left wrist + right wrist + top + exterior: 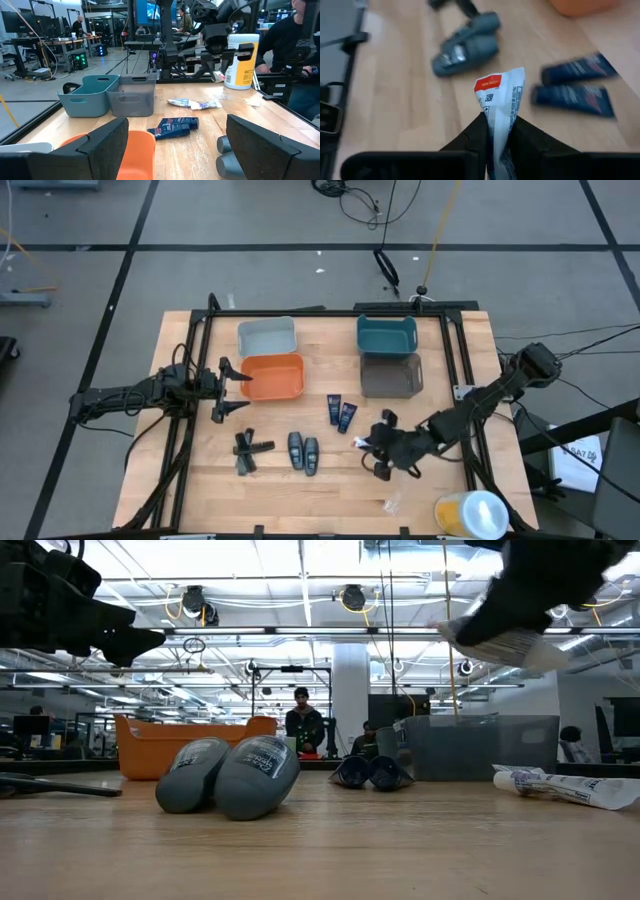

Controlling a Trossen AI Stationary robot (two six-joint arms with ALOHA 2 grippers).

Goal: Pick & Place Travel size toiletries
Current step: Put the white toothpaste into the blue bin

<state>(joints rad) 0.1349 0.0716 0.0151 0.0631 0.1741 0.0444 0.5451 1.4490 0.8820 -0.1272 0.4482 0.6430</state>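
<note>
Currently: right gripper [495, 132], jaws clenching one silvery-white travel tube [502, 100], lifting it clear of the wooden counter [300, 490], two more like it lying below; left gripper [228, 392] waiting released beside the orange bin [272, 377].

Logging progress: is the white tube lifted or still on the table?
Lifted: the right pincer is shut on the white tube, above the table.

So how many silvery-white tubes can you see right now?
3. One silvery-white tube is clamped in the right gripper above the table; two others lie on the wood beneath it. More could be hidden inside the bins.
</note>
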